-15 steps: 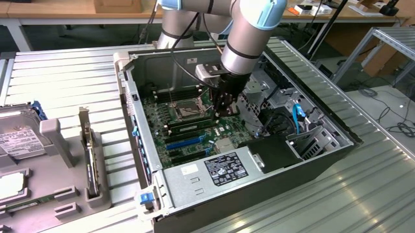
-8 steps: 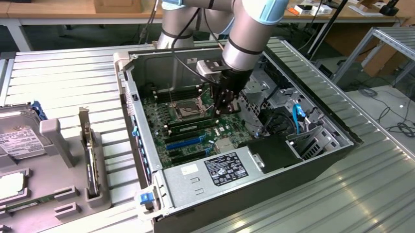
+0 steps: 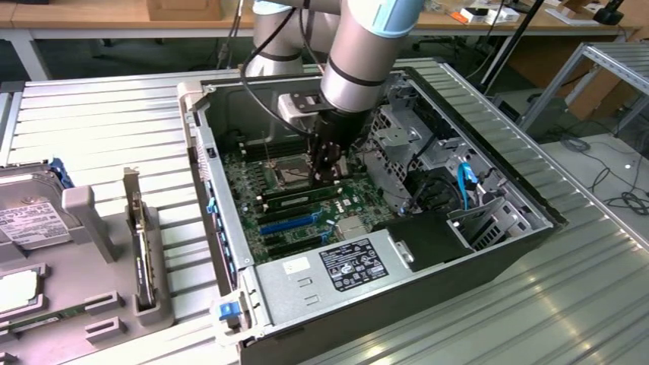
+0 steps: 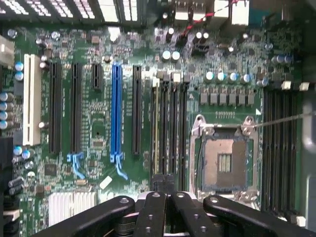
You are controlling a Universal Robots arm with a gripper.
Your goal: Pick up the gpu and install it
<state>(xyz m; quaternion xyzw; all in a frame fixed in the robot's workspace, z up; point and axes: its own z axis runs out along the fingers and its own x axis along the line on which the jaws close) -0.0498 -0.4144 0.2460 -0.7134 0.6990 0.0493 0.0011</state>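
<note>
One black gripper [image 3: 327, 179] on a silver arm with blue-capped joints [image 3: 365, 46], reaching down into an open dark grey computer case [image 3: 507, 251] laid on its side on a ribbed metal table [image 3: 102, 129]. Fingers pressed together, clamping nothing that can be made out. Poised over the green motherboard [image 3: 304, 213], just beside the square metal-framed processor socket [image 3: 284, 175] and at one end of the bank of black memory slots. Seen from the wrist as black finger links [image 4: 153, 210] closed side by side, with the gripper [image 4: 167, 197] right at the near ends of those slots and the socket [image 4: 224, 163] alongside. Long, narrow green circuit-board stick, a memory module [image 3: 299, 199], lying along one of the slots just beside the fingertips, level with the board; from the wrist, a pale green strip [image 4: 157, 128] in the outermost slot of the bank. Impossible to tell whether the fingertips touch it. Further along the board, a long blue expansion slot [image 3: 289, 223] [image 4: 116, 108] among black ones, well apart from the stick. In the case corner near the exterior view's bottom, a grey power supply with a black label [image 3: 350, 262]. Outside the case, at the exterior view's left, a dark flat card with a metal bracket [image 3: 137, 243] standing upright in a grey holder.
</note>
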